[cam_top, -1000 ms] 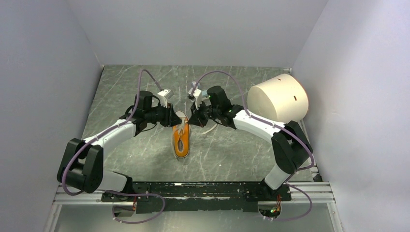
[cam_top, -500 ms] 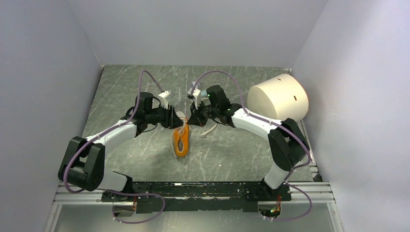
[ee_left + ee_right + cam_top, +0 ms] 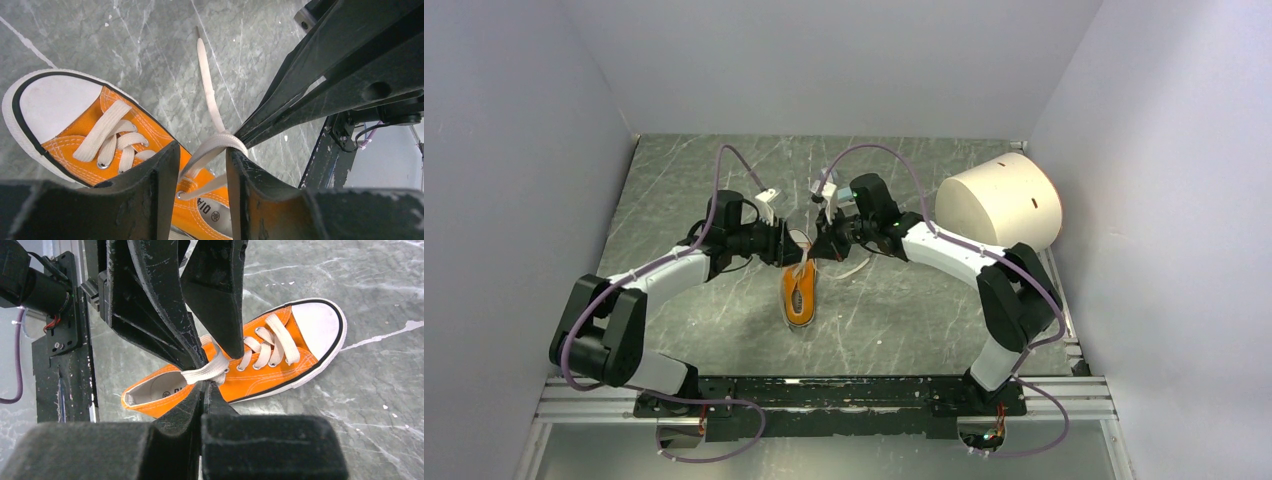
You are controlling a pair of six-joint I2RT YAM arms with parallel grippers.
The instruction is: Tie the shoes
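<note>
One small orange canvas low-top sneaker centre of grey marbled table, insole print partly legible: "DIA"; right gripper pinched tight on cream-white lace; left gripper jaws apart, lace loop between

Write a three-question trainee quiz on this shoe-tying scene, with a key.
1. True or false: the right end effector is shut on the lace.
2. The sneaker has canvas that is: A blue, B orange, C black.
3. Fill in: the left end effector, set around the lace, has its jaws ____.
Key: 1 true; 2 B; 3 open.
</note>
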